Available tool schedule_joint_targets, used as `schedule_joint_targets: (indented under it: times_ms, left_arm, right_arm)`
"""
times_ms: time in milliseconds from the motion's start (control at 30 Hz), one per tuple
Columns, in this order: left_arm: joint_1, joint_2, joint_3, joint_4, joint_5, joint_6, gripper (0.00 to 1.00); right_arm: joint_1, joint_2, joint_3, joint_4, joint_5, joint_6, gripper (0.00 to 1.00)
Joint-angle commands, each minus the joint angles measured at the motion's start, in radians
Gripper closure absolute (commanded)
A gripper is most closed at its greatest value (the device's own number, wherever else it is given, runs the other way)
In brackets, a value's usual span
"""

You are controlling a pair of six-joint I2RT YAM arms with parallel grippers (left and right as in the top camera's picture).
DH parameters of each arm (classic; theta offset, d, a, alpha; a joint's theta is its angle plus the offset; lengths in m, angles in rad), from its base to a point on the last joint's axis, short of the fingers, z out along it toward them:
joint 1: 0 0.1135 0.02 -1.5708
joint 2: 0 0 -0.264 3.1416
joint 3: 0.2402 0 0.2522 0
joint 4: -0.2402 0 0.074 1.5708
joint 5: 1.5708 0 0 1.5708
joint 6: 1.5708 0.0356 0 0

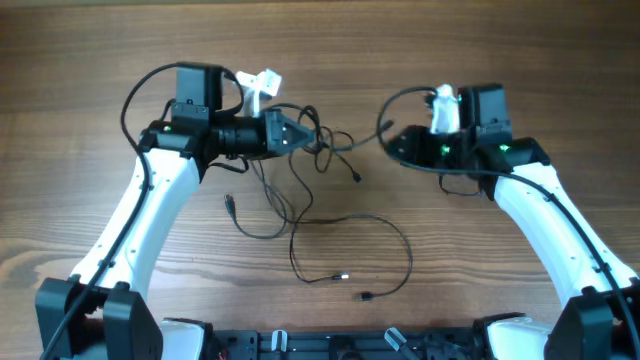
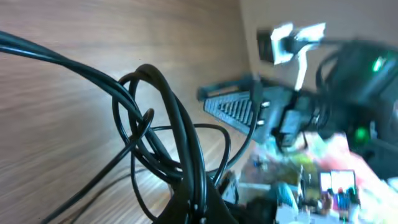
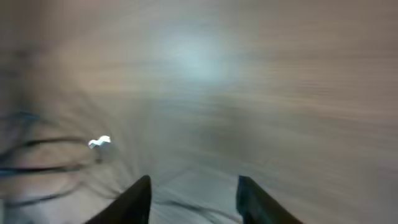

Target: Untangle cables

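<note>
Several thin black cables (image 1: 300,190) lie tangled at the table's middle, with a wide loop (image 1: 390,240) and small plug ends (image 1: 345,274) nearer the front. My left gripper (image 1: 306,135) is shut on the bunched cables; in the left wrist view the cords (image 2: 163,118) loop out from its closed jaws (image 2: 199,208). My right gripper (image 1: 390,141) faces it from the right, one cord stretching between them. In the blurred right wrist view the right gripper (image 3: 194,196) stands open, a faint cord (image 3: 186,206) on the table between its fingers and a bright plug (image 3: 99,142) to the left.
The wooden table (image 1: 520,60) carries only the cables and both arms. White camera mounts (image 1: 258,86) sit on each wrist. The arm bases (image 1: 320,345) line the front edge.
</note>
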Motion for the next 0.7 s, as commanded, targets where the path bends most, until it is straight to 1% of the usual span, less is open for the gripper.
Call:
schedule_joint_targets:
  times_ms: [0,67,100,200,267,367,400,433,467,500,533,567,600,667]
  left_arm:
    - [-0.048,-0.023,0.006,0.004,0.074,0.058,0.96]
    - [-0.072,-0.023,0.006,0.022,0.074,0.058,0.96]
    - [-0.078,-0.023,0.006,0.035,0.074,0.058,0.96]
    - [-0.091,-0.023,0.006,0.065,0.11,0.057,0.96]
    - [-0.099,-0.023,0.006,0.095,0.145,0.055,0.96]
    - [-0.092,-0.023,0.006,0.135,0.145,0.053,0.96]
    - [-0.092,-0.023,0.006,0.166,0.145,0.037,0.96]
    - [-0.093,-0.023,0.006,0.221,0.15,-0.018,0.96]
    - [-0.094,-0.023,0.006,0.252,0.164,-0.037,0.96]
    - [-0.098,-0.023,0.006,0.344,0.221,-0.097,0.96]
    - [-0.103,-0.023,0.006,0.397,0.248,-0.143,0.96]
    - [-0.11,-0.023,0.006,0.436,0.268,-0.166,0.96]
    - [-0.118,-0.023,0.006,0.453,0.269,-0.183,0.96]
    - [-0.124,-0.023,0.006,0.452,0.27,-0.184,0.96]
  right_arm:
    - [0.003,-0.016,0.008,0.079,-0.426,-0.131,0.51]
    - [0.004,-0.016,0.008,0.077,-0.441,-0.133,0.5]
    - [0.01,-0.016,0.008,0.069,-0.478,-0.156,0.48]
    - [0.032,-0.016,0.008,0.067,-0.496,-0.17,0.41]
    - [0.048,-0.016,0.008,0.063,-0.461,-0.17,0.42]
    - [0.049,-0.015,0.006,0.026,-0.461,-0.174,0.43]
    - [0.049,-0.015,0.006,0.003,-0.459,-0.178,0.43]
    - [0.049,-0.015,0.004,-0.016,-0.427,-0.176,0.43]
    - [0.049,-0.015,0.001,-0.026,-0.393,-0.171,0.48]
    - [0.049,-0.014,0.0,-0.054,-0.314,-0.146,0.5]
    - [0.049,-0.014,0.0,-0.061,-0.28,-0.143,0.52]
    - [0.049,-0.014,0.0,-0.06,-0.278,-0.143,0.52]
    - [0.048,-0.014,0.0,-0.052,-0.278,-0.143,0.56]
    - [0.048,-0.014,0.0,-0.04,-0.242,-0.127,0.75]
